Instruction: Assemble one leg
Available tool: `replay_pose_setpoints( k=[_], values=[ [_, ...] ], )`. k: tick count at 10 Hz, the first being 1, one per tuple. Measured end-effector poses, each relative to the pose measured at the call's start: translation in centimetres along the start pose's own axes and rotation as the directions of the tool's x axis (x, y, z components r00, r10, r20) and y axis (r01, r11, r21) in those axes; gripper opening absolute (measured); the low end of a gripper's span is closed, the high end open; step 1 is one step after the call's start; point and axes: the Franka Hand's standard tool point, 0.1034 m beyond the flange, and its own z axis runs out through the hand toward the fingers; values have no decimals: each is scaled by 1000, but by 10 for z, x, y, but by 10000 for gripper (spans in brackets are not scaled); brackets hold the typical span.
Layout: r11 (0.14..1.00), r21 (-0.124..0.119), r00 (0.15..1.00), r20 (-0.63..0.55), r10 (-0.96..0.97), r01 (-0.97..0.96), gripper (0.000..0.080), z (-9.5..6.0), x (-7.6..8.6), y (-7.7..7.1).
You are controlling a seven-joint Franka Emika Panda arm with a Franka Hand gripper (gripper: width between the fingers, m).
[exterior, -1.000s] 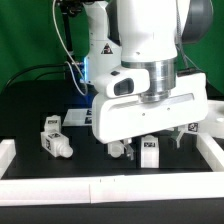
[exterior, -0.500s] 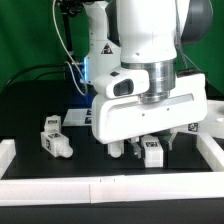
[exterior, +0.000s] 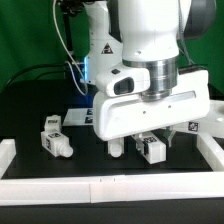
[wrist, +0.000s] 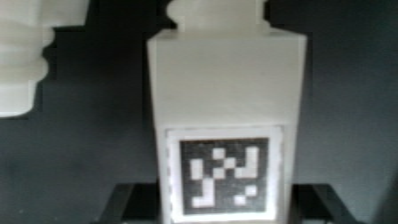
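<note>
Up close, the wrist view is pretty much all the leg (wrist: 222, 90), marker tag (wrist: 222, 170) facing the camera. The gripper (wrist: 222, 205) has its dark fingers (wrist: 135, 204) clamped on both sides of it. The exterior view shows that grip just below the bulky wrist housing (exterior: 150, 100). It also shows the leg down by the black table (exterior: 30, 100), behind the white front rail (exterior: 100, 188). Two spare legs (exterior: 57, 146) sit further off toward the exterior view's left.

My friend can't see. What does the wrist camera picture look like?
A tall white leg with a black-and-white square marker tag fills the picture, its tagged end between the end effector's dark fingers. Another white part peeks in at one edge, over a dark table.
</note>
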Motion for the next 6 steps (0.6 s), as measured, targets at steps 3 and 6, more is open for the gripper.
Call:
replay_pose_setpoints(
  k=[3, 6],
  values=[
    [1000, 0, 1000, 0, 0, 0, 284, 0, 0, 0],
    [1000, 0, 1000, 0, 0, 0, 285, 0, 0, 0]
  ],
)
